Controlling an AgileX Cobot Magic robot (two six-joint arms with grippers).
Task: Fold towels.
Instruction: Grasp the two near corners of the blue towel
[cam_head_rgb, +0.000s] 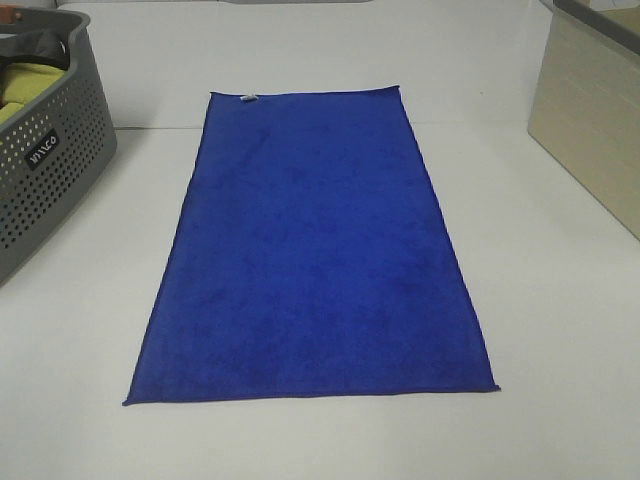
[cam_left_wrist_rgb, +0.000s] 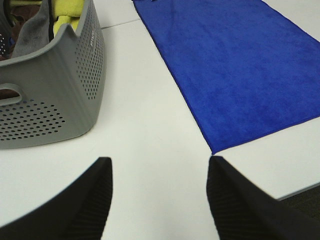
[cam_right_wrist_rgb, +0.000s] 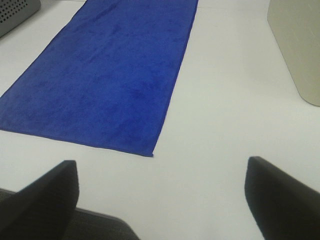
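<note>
The royal-blue towel (cam_head_rgb: 315, 250) lies flat and spread out lengthwise in the middle of the white table, with a small white tag (cam_head_rgb: 247, 98) at its far edge. Neither gripper shows in the exterior high view. In the left wrist view my left gripper (cam_left_wrist_rgb: 159, 200) is open and empty over the table, close to the towel's (cam_left_wrist_rgb: 235, 70) near left corner. In the right wrist view my right gripper (cam_right_wrist_rgb: 162, 195) is open and empty near the table's front edge, close to the towel's (cam_right_wrist_rgb: 110, 70) near right corner.
A grey perforated basket (cam_head_rgb: 50, 160) stands at the left, holding a yellow-green cloth (cam_head_rgb: 25, 85) and darker cloths; it also shows in the left wrist view (cam_left_wrist_rgb: 55, 95). A beige bin (cam_head_rgb: 590, 120) stands at the right.
</note>
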